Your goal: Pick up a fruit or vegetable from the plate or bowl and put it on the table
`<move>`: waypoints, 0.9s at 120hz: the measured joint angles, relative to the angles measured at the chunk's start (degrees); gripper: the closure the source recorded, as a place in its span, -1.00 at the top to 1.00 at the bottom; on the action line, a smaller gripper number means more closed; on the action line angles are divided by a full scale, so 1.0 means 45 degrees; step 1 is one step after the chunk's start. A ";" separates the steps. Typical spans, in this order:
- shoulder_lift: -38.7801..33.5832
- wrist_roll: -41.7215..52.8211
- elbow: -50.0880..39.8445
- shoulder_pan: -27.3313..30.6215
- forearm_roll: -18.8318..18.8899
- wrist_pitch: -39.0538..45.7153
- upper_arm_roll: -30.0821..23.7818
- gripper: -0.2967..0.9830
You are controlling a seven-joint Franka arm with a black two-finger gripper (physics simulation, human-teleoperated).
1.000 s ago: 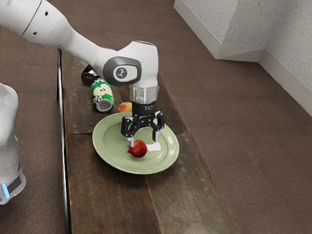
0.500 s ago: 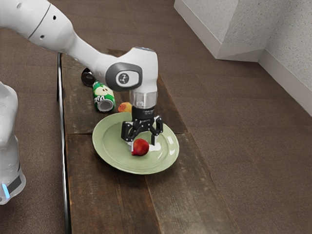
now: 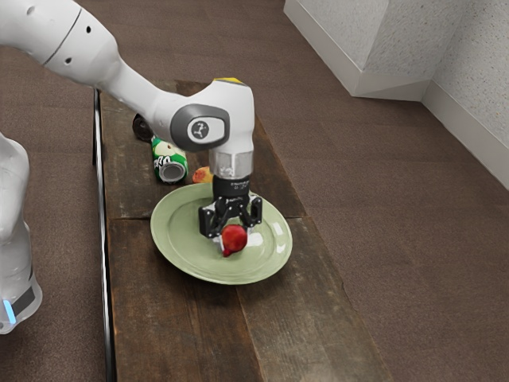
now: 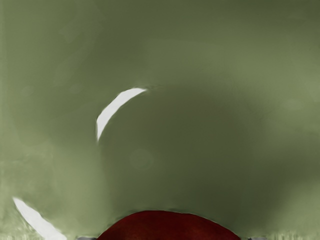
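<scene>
Red fruit [image 3: 235, 238] held in pincer [image 3: 232, 234], within the rim of a plate

Listed from the exterior view's left, on a wooden table [image 3: 159, 318]:
- Dark item, partly hidden by the arm [image 3: 131, 87]; kind not made out.
- Green can [image 3: 163, 150], laid on its side, its end turned toward the plate.
- Pale green plate [image 3: 171, 239], broad and round.
- Yellow-orange fruit [image 3: 200, 174], set just beside the plate's rim.
- Pincer, closed to the red fruit's width, which is gripped between both fingers; whether the plate is touched by the fruit cannot be told for certain.

dark object [image 3: 141, 127] partly behind arm [image 3: 159, 113]
</scene>
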 joint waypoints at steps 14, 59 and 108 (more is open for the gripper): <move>-0.0331 -0.0012 0.0621 -0.0018 0.0299 -0.0011 -0.0291 -0.09; 0.3686 -0.0913 0.7451 -0.2848 0.2487 -0.0027 -0.1380 0.00; 0.0277 -0.2761 0.7353 -0.1396 0.4145 -0.2433 -0.0024 0.51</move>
